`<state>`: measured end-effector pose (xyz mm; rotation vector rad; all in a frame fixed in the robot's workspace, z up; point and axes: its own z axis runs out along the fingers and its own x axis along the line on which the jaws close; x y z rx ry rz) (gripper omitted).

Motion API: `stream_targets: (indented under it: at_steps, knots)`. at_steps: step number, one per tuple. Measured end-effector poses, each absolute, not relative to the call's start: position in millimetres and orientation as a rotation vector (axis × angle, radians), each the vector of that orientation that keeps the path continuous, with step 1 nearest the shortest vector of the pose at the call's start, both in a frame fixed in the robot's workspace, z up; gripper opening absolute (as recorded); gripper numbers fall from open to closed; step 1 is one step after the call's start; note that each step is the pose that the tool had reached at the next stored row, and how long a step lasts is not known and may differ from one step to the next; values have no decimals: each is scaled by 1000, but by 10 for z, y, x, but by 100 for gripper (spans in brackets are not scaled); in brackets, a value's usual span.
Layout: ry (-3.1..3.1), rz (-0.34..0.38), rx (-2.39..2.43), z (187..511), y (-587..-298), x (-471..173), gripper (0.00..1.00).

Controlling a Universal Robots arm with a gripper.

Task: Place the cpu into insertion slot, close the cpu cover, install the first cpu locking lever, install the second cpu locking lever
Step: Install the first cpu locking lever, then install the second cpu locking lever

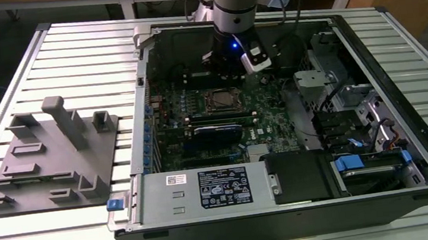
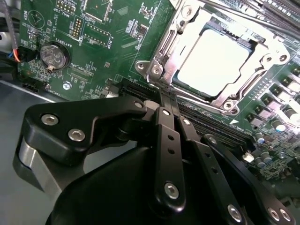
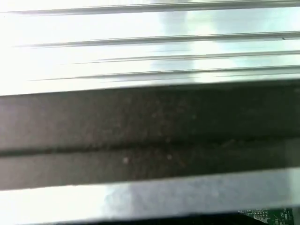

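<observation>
So my gripper [image 2: 167,101] is pinched together with nothing in it, tips hanging just beside the slot [image 2: 220,61] on the green motherboard [image 2: 103,42]. The cpu [image 2: 213,63] already sits in there, flat pale shiny square, with the thin silvery cover [image 2: 161,51] framing it and looking down. In the exterior view I'm inside the open black case [image 1: 288,214], above the slot [image 1: 220,99]. My worry: black stiff fingers this close could scrape the board or skid off slick bare metal around the socket.
</observation>
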<state>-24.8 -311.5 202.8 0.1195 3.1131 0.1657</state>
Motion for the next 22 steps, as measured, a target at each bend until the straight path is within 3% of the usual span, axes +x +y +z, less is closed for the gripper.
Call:
stream_targets:
  at_steps: [22]
  knots:
    - [3113,166,120,2030,-3232,-248,11]
